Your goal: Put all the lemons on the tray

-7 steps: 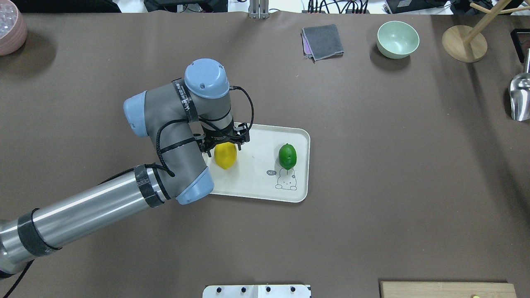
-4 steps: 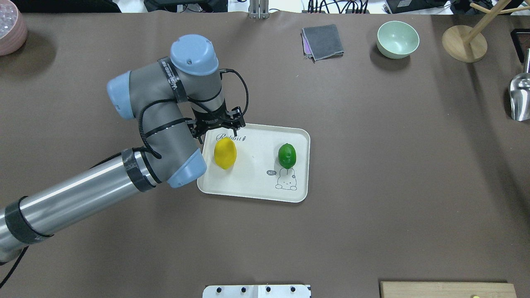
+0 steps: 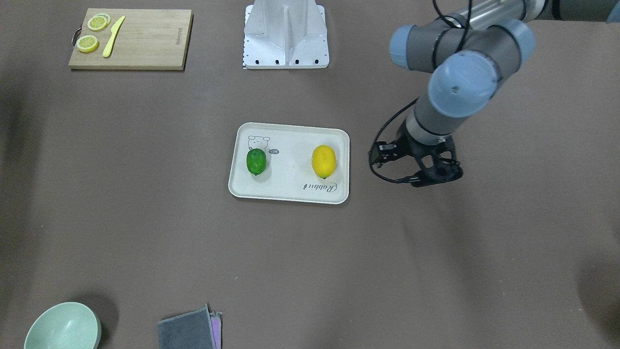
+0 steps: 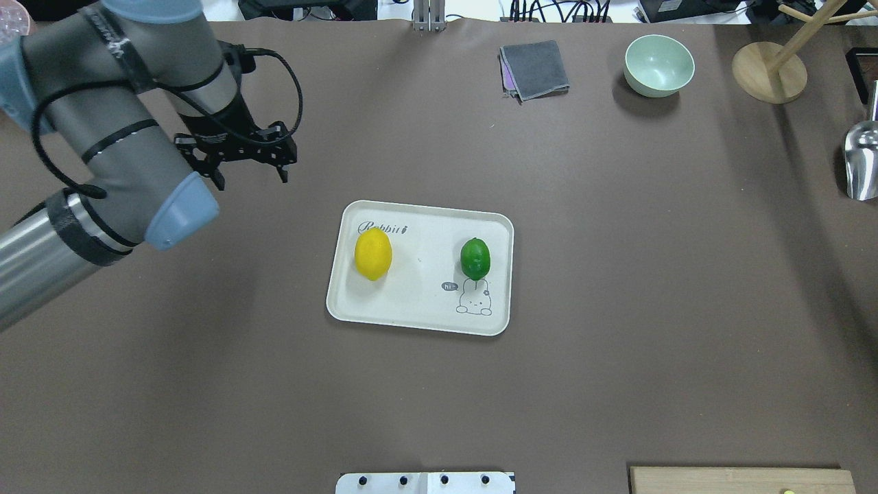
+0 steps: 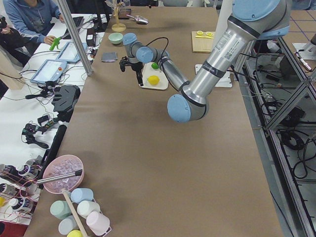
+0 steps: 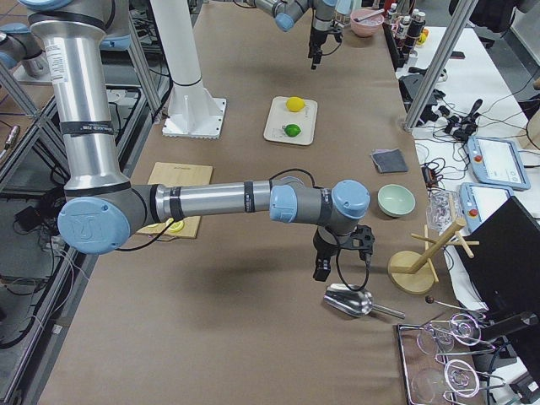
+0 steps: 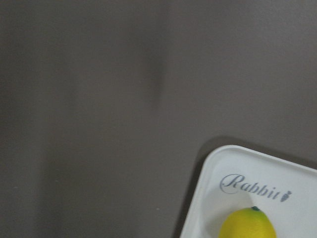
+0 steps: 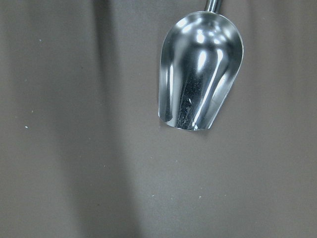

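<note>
Now the left gripper, released and empty, has pulled back from the tray; the yellow lemon and green lemon lie on it, well apart from the gripper.

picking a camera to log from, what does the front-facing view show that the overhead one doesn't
Only front-facing: the lemon slices and yellow knife on the cutting board. Only overhead: the metal scoop and wooden stand. Both: the tray holding the yellow lemon and green lemon, the open left fingers off beside it, the mint bowl and grey cloth.
</note>
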